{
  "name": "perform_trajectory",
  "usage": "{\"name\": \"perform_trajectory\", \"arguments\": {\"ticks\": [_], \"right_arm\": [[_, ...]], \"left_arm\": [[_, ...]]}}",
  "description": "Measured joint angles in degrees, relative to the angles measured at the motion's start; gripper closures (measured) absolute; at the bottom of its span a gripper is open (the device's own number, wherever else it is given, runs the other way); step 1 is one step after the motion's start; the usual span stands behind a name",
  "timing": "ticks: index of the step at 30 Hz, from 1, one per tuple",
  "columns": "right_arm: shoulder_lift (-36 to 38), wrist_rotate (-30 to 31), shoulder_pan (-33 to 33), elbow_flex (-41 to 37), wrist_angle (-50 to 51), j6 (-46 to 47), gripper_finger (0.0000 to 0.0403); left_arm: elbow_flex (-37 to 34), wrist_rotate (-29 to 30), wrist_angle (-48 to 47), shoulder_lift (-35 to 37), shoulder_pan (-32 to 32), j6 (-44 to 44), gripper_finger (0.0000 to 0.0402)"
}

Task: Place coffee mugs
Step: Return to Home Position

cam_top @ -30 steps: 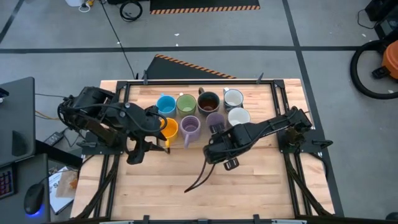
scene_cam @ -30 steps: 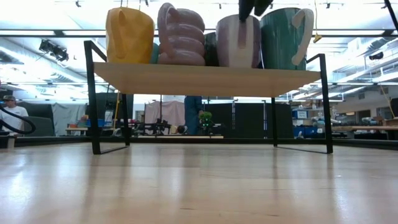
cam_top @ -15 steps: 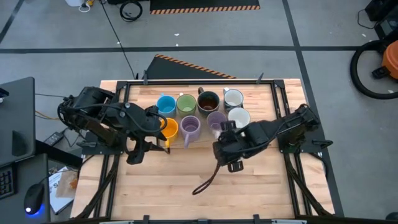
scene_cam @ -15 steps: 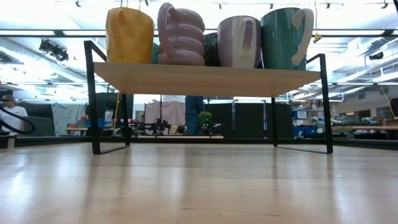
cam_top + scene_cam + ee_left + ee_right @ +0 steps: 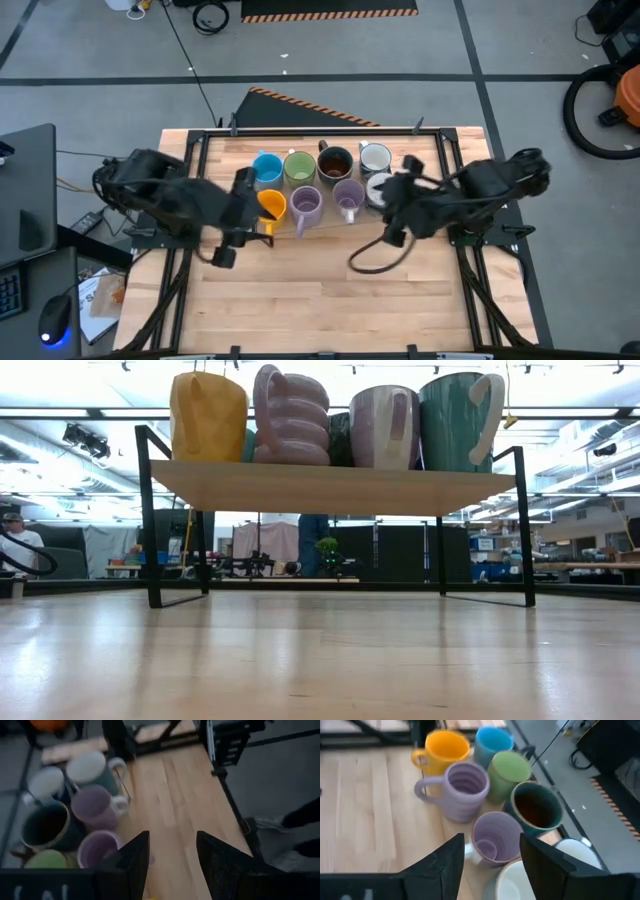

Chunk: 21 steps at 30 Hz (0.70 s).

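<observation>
Eight mugs stand upright in two rows on a raised wooden shelf (image 5: 330, 485). The far row is blue (image 5: 266, 168), green (image 5: 299, 167), dark brown (image 5: 335, 162) and white (image 5: 375, 158). The near row is orange (image 5: 272, 205), ribbed purple (image 5: 306, 205), purple (image 5: 347, 196) and white (image 5: 378, 186). My left gripper (image 5: 252, 212) is open beside the orange mug, on its left. In the left wrist view my left gripper (image 5: 172, 855) has bare table between its fingers. My right gripper (image 5: 388, 198) is open above the near white mug. In the right wrist view my right gripper (image 5: 491, 855) looks over the purple mug (image 5: 496, 837).
The shelf stands on black metal legs (image 5: 148, 520) over the wooden table (image 5: 330, 290). A dark cable (image 5: 368, 258) loops from my right arm over the table near the mugs. Black frame rails (image 5: 445, 170) run along the table's sides. The near half of the table is bare wood.
My right gripper has risen off the purple mug and drawn back toward the table's right edge, ending over the near white mug. Its cable has swung along with it. The mugs have stayed in place. My left arm has shifted slightly beside the orange mug.
</observation>
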<state>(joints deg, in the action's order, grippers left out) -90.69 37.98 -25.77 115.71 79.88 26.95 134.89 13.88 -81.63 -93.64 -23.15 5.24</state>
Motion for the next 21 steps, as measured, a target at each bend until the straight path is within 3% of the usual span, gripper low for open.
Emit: {"name": "perform_trajectory", "arguments": {"ticks": [7,11,21], "right_arm": [[8.7,4.7,-5.6,-9.2,-3.5,5.5,0.0216],[14.7,6.6,-8.8,-17.6,-8.5,7.8,0.0228],[30.7,8.2,-13.5,-35.9,-27.1,6.0,0.0262]], "left_arm": [[0.0,2.6,3.8,2.1,-1.1,-1.6,0.0239],[-3.9,3.6,8.8,4.3,-2.5,-1.5,0.0256],[-34.3,5.2,33.7,17.4,-3.1,2.8,0.0292]]}}
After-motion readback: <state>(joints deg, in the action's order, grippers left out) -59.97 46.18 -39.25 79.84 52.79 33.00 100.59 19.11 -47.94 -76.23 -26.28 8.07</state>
